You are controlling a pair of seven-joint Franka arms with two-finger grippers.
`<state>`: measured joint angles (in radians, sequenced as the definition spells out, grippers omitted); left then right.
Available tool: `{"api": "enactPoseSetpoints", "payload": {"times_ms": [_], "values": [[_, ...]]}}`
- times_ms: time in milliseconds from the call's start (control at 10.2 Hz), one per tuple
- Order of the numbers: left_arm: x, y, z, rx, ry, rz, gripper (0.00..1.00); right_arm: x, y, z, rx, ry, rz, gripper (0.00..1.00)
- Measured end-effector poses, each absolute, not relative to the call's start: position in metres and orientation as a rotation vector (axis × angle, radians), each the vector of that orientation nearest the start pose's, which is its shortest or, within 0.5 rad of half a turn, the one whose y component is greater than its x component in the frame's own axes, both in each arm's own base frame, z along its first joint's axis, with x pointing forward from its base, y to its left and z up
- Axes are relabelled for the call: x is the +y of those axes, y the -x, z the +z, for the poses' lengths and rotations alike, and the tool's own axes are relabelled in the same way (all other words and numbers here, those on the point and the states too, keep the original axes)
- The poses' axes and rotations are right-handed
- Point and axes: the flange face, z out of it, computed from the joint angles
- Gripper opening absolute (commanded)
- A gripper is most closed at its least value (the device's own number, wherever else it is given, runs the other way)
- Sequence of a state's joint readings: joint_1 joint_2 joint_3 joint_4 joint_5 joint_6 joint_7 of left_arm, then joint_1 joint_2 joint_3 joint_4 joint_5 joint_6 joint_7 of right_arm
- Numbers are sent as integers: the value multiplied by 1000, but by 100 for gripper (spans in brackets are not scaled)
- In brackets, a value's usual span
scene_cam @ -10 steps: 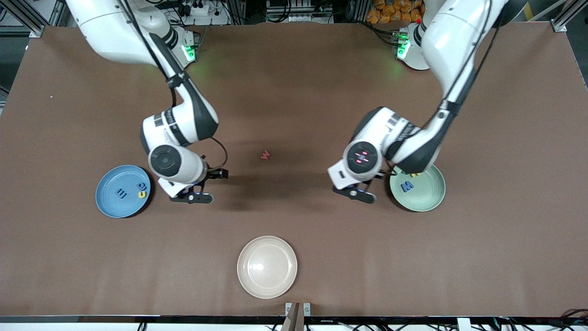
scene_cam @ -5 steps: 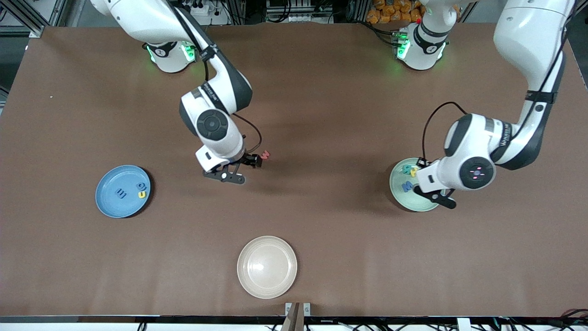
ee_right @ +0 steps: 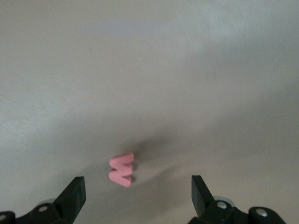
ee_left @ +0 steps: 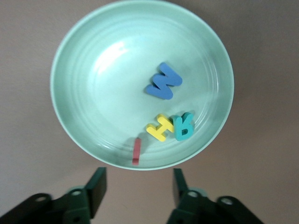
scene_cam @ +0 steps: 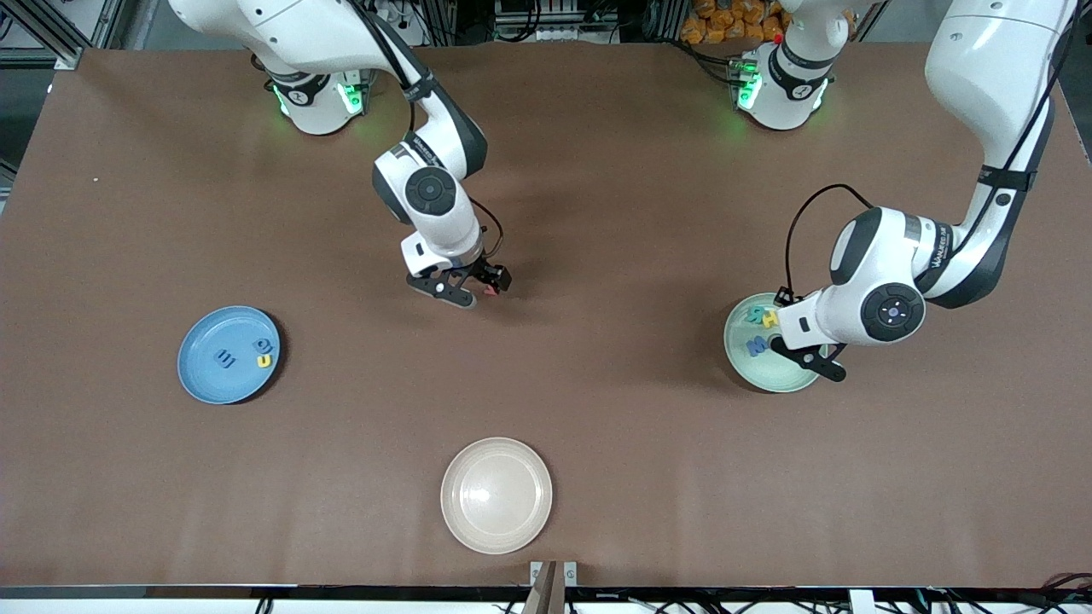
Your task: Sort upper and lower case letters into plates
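Lowering the wide-open right gripper (ee_right: pixel 138 196) squarely astride the small red foam letter (ee_right: pixel 122 170) mid-table matters; the part-open left gripper (ee_left: pixel 138 189) holds nothing over the mint green plate (ee_left: pixel 79 56).

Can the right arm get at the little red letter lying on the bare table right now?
Probably yes. The right gripper hangs open right over the small red letter piece, which lies alone on the brown table with nothing beside it. The left gripper is away over the mint green plate.
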<state>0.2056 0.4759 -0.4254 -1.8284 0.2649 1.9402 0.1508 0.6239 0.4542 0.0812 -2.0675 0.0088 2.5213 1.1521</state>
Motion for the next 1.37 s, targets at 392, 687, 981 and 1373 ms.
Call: {"api": "enactPoseSetpoints", "payload": {"times_ms": [392,687,981,1373], "values": [[-97,-635,360,576,3007,236,100,387,-446,185,827,3012,65,100],[-82,-650,447,365,3097,37,100,406,-456,181,832,2990,54,100],[-55,-639,523,222,3145,-84,100,409,-458,176,830,2992,57,89],[-59,-610,594,207,3119,-86,100,408,-457,172,831,2997,62,0]]}}
